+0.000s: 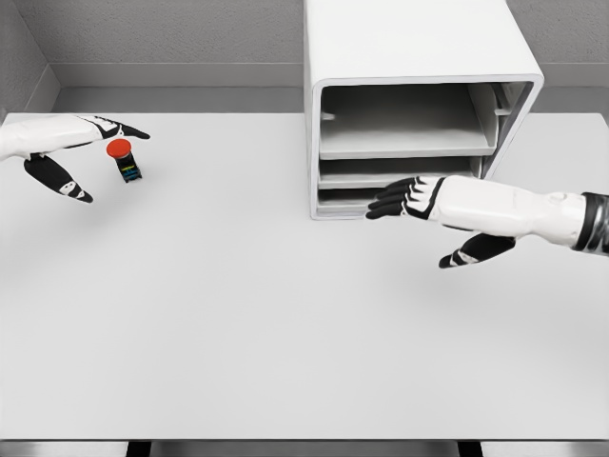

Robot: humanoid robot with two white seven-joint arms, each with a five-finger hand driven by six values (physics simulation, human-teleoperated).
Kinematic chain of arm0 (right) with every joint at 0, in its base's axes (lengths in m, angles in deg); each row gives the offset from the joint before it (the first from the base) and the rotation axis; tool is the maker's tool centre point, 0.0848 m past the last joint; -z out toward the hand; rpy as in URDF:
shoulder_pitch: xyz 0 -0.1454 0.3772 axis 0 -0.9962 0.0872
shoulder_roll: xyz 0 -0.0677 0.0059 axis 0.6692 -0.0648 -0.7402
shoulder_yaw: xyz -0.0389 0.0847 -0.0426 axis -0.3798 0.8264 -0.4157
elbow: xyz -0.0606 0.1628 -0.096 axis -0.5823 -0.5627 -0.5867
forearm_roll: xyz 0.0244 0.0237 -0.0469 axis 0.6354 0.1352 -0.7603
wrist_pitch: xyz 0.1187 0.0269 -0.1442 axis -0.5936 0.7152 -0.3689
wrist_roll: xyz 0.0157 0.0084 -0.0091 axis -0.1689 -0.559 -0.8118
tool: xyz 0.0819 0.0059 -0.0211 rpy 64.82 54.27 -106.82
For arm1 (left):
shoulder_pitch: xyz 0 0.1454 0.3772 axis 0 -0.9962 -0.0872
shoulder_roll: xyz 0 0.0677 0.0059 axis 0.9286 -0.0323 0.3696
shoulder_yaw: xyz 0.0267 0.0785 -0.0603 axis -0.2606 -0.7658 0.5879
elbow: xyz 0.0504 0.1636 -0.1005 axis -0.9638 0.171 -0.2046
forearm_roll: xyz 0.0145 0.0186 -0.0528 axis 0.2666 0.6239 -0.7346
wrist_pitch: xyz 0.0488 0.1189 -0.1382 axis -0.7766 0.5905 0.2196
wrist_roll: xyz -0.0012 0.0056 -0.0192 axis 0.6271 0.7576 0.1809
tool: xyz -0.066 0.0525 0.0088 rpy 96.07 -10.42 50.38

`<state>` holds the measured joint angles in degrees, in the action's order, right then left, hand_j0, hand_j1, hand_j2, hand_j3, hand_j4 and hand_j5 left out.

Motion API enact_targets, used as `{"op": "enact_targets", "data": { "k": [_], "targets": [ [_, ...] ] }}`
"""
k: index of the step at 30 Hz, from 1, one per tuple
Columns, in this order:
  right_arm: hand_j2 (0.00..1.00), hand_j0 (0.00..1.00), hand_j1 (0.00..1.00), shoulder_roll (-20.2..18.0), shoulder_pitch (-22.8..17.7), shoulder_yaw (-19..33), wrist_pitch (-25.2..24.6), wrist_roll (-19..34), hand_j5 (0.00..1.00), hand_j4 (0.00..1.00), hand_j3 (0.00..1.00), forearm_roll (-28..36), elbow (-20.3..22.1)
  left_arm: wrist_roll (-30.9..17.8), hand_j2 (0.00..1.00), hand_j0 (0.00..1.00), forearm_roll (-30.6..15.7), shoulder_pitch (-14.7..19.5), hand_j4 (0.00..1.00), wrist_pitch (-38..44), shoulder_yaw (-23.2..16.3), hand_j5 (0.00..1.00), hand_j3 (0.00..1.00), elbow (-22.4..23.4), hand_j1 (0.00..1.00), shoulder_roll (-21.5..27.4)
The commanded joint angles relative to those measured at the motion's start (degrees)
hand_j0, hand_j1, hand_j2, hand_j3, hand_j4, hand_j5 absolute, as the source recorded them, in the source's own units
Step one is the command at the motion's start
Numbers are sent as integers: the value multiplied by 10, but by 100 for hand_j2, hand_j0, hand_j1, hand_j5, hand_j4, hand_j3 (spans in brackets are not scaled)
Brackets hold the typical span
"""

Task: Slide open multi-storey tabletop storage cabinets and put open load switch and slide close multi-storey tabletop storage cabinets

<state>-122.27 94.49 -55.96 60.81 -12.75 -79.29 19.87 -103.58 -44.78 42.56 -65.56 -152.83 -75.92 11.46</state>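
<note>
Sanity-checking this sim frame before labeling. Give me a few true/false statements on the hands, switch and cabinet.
1. The cabinet stands at the table's far side. True.
2. The switch has a blue button. False: the button is red.
3. The right robot hand grips the switch. False: it is open, at the cabinet's lower shelves.
4. The switch is by the left robot hand. True.
5. The switch already sits inside the cabinet. False: it is far left of it.
</note>
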Motion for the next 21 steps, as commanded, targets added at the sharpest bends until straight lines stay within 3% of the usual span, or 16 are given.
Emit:
{"op": "enact_targets", "data": {
  "k": [1, 3, 5, 14, 19, 21],
  "targets": [
    [100, 100, 100, 2, 0, 1, -1, -5, 100, 100, 100, 4, 0, 0, 100, 100, -4, 0, 100, 1, 1, 100, 100, 8, 100, -3],
    [100, 100, 100, 8, 1, 4, -1, -14, 100, 100, 100, 4, -2, 0, 100, 100, -4, 0, 100, 1, 1, 100, 100, 11, 100, -8],
    [100, 100, 100, 12, 0, 23, -1, -36, 100, 100, 100, 6, -4, 0, 100, 100, -2, 0, 100, 1, 1, 100, 100, 47, 100, -32],
    [100, 100, 100, 29, -3, 26, -1, -28, 100, 100, 100, 6, -10, 1, 100, 100, 20, 1, 100, 1, 1, 100, 100, 166, 100, -107],
    [100, 100, 100, 40, -3, 44, -1, -23, 100, 100, 100, 8, -48, 1, 100, 100, 30, 5, 100, 1, 1, 100, 100, 225, 100, -140],
    [100, 100, 100, 30, -1, 65, -1, 24, 100, 100, 100, 6, -81, 4, 100, 100, 54, 7, 100, 1, 2, 100, 100, 257, 100, -160]
  ]
}}
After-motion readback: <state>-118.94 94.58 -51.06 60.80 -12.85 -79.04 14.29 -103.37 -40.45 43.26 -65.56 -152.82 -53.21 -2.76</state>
